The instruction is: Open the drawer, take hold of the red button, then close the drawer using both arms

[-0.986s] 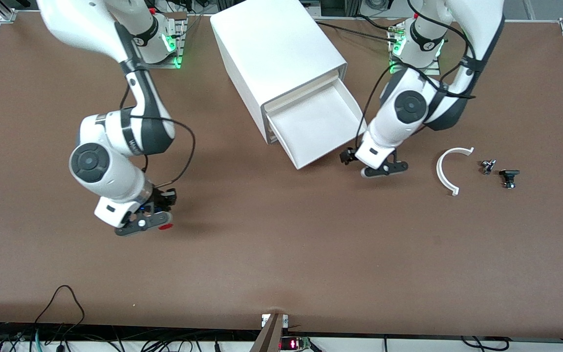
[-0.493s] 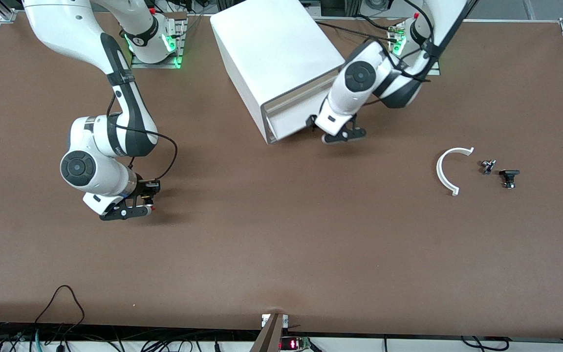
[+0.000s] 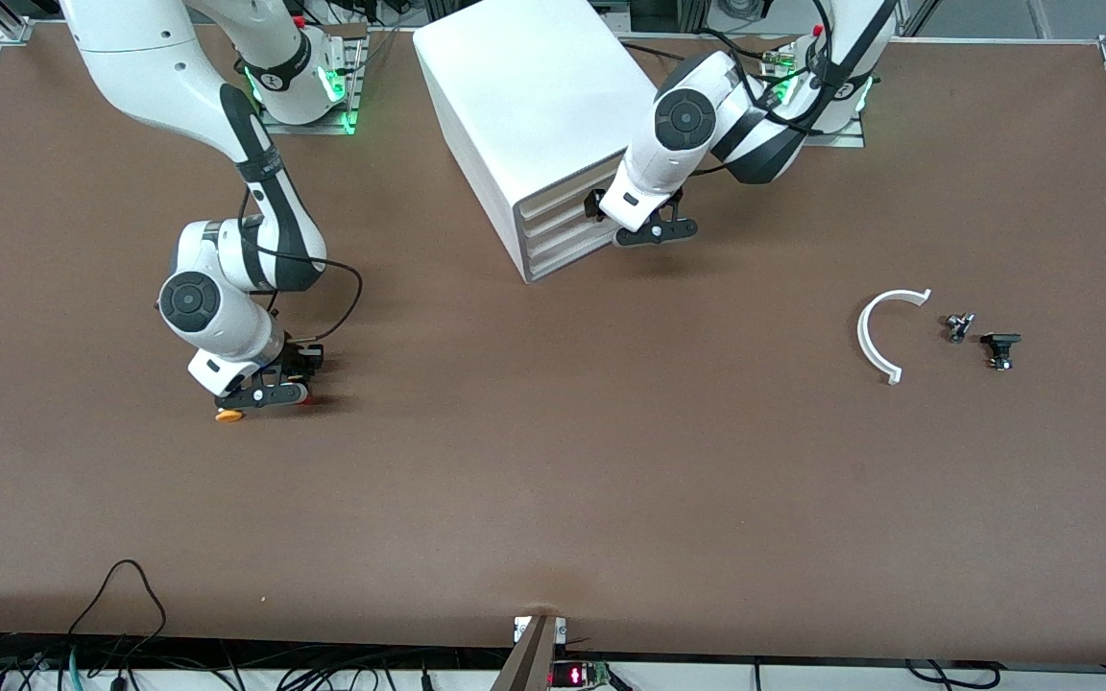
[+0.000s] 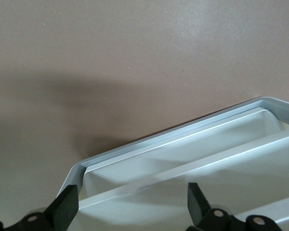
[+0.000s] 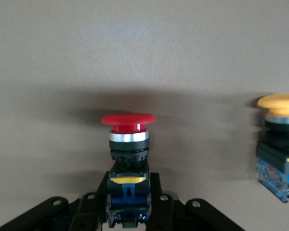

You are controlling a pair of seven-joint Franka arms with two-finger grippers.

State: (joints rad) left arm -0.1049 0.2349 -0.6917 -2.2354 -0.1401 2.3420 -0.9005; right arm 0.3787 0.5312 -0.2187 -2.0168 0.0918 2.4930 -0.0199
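The white cabinet (image 3: pixel 534 86) stands at the robots' side of the table, and the drawer (image 3: pixel 563 203) and the other drawers are all shut flush. My left gripper (image 3: pixel 649 233) is at the cabinet's front; in the left wrist view it (image 4: pixel 130 211) is open, with the sloped drawer lips (image 4: pixel 192 163) between its fingers. My right gripper (image 3: pixel 270 393) is low over the table toward the right arm's end. In the right wrist view it (image 5: pixel 127 192) is shut on the button's dark blue body, red cap (image 5: pixel 127 119) pointing outward. In the front view the gripper mostly hides the button.
A button with an orange-yellow cap (image 3: pixel 229 416) lies on the table close beside my right gripper and also shows in the right wrist view (image 5: pixel 279 144). A white curved strip (image 3: pixel 884 331) and two small dark parts (image 3: pixel 958 326) (image 3: pixel 999 347) lie toward the left arm's end.
The drawer, open a second ago, is now shut, with my left gripper following it to the cabinet front. My right gripper has carried the red button toward the right arm's end, beside the orange-yellow button.
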